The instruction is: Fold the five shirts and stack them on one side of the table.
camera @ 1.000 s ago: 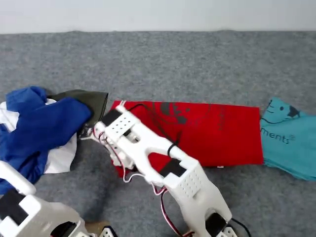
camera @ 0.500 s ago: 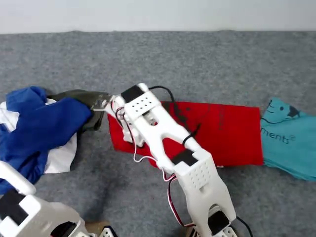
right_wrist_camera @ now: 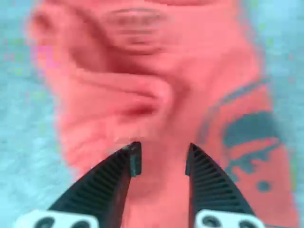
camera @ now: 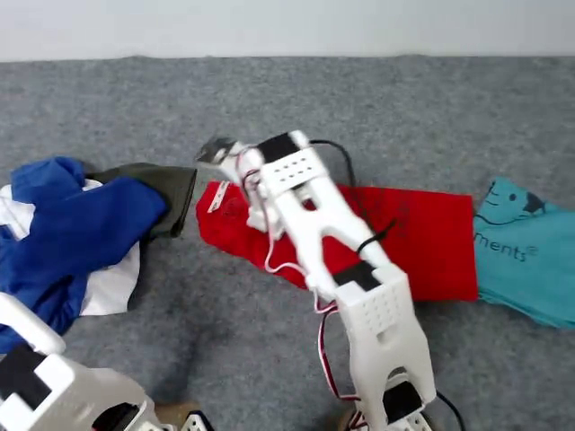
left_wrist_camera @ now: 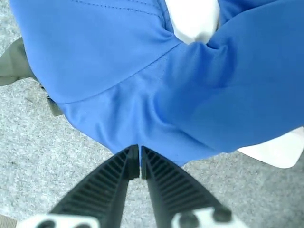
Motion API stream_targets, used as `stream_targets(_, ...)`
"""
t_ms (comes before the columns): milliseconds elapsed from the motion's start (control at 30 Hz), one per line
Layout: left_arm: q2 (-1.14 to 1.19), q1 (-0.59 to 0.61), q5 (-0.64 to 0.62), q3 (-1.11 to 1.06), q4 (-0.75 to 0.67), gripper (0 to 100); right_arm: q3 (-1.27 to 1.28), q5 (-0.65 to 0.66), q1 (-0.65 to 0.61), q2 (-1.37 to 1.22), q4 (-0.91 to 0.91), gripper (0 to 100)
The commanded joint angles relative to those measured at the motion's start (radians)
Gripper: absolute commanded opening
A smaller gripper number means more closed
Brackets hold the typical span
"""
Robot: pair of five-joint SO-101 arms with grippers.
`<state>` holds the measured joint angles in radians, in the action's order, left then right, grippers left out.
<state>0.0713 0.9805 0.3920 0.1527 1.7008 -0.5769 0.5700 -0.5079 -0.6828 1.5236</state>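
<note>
A red shirt [camera: 404,238] lies spread in the middle of the table, its left end bunched. My right gripper [camera: 218,153] hangs over that end with its fingers apart; in the right wrist view the right gripper [right_wrist_camera: 161,159] is open above rumpled folds of the red shirt [right_wrist_camera: 142,95]. A blue shirt [camera: 76,229] is heaped at the left on a white shirt [camera: 112,287] and a dark olive shirt [camera: 171,184]. A teal shirt [camera: 530,256] lies at the right. My left gripper [left_wrist_camera: 139,159] is shut, its tips at the hem of the blue shirt [left_wrist_camera: 142,71].
Grey carpet-like table cover [camera: 359,108] stretches bare along the far side up to a white wall. The left arm's base [camera: 54,386] sits at the near left corner. The right arm's links [camera: 359,296] cross over the red shirt.
The right arm swung from the red shirt's near left corner up and toward the far side. The shirt's left end went from flat to bunched. The left arm kept still.
</note>
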Motion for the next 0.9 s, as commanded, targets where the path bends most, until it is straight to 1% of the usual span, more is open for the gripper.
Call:
stream_targets(0,-0.055,-0.005,0.003,0.001,-0.028,2,-0.054,0.011,0.068,0.047,-0.074,16.9)
stream_targets(67,-0.055,-0.005,0.003,0.001,-0.028,2,-0.054,0.011,0.070,0.044,-0.073,16.6)
stream_targets(267,-0.055,-0.005,0.003,0.001,-0.028,2,-0.054,0.006,0.007,0.143,0.035,16.2)
stream_targets(433,-0.055,-0.005,0.002,-0.002,-0.044,2,-0.054,0.008,-0.076,0.234,0.139,3.5)
stream_targets(467,-0.055,-0.005,0.002,-0.004,-0.052,2,-0.054,0.008,-0.093,0.240,0.171,2.4)
stream_targets(567,-0.055,-0.005,0.002,-0.004,-0.055,2,-0.037,0.003,-0.148,0.240,0.278,4.7)
stream_targets(667,-0.055,-0.005,0.002,-0.004,-0.055,2,0.078,-0.037,-0.166,0.275,0.274,9.9)
stream_targets(767,-0.055,-0.006,0.002,-0.004,-0.055,2,0.178,-0.038,-0.194,0.291,0.269,15.8)
stream_targets(867,-0.055,-0.014,0.000,-0.004,-0.055,2,0.198,-0.071,-0.229,0.288,0.252,16.8)
